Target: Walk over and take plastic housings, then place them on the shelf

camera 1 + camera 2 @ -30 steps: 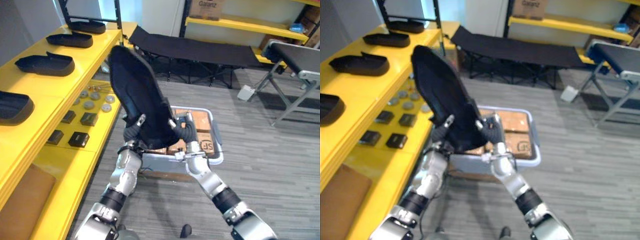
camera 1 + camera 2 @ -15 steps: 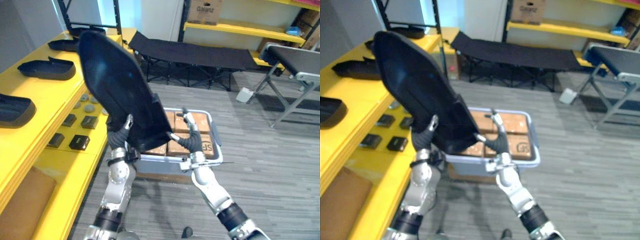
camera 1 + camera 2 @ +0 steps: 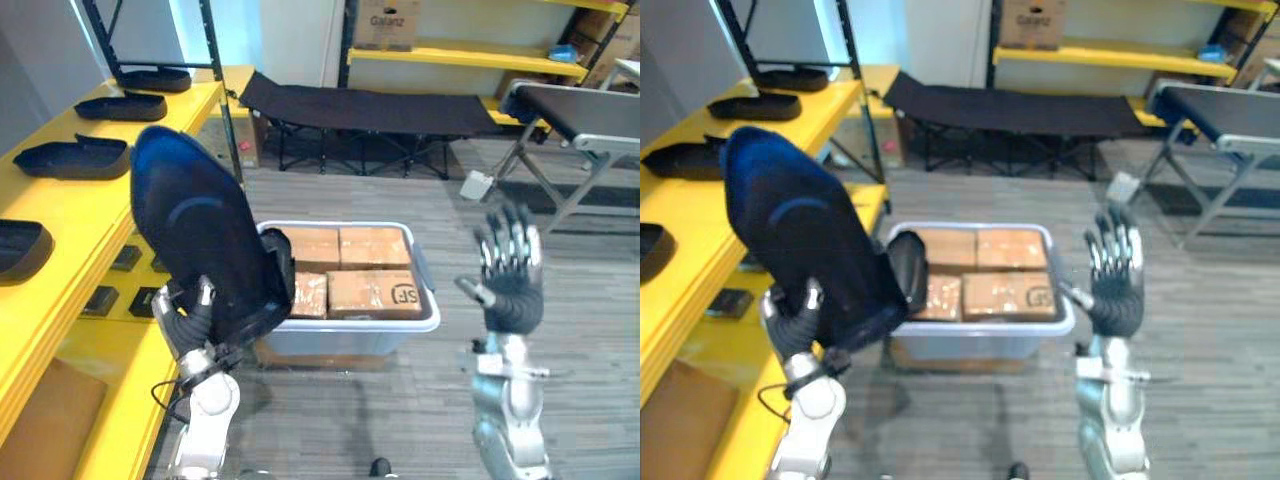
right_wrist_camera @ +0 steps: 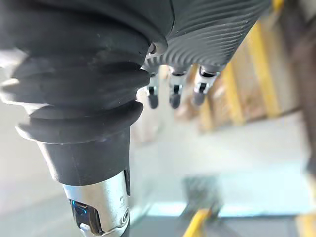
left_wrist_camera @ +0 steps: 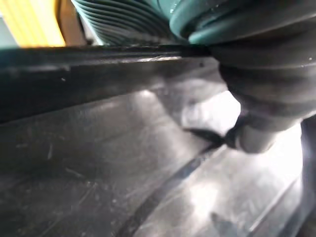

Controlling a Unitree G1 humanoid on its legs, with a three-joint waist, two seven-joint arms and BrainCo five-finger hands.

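Note:
A large black plastic housing [image 3: 195,230] stands on end, tilted, in front of the yellow shelf [image 3: 80,210] on my left. My left hand [image 3: 185,325] grips its lower edge with curled fingers and carries it alone. In the left wrist view the housing's shiny inner face [image 5: 123,163] lies right against the hand. My right hand [image 3: 512,290] is raised well to the right, palm forward and fingers [image 4: 173,94] straight, holding nothing. Four more black housings [image 3: 75,158] lie in a row on the shelf top.
A grey bin [image 3: 340,345] of cardboard boxes [image 3: 370,290] sits on the floor straight ahead, just right of the held housing. Small black blocks [image 3: 143,300] lie on the lower shelf. A black folding cot [image 3: 380,105] and a conveyor [image 3: 580,110] stand further back.
My right hand has let go of the housing, swung out to the right and opened. The left hand now holds the housing alone, further left. The camera has shifted.

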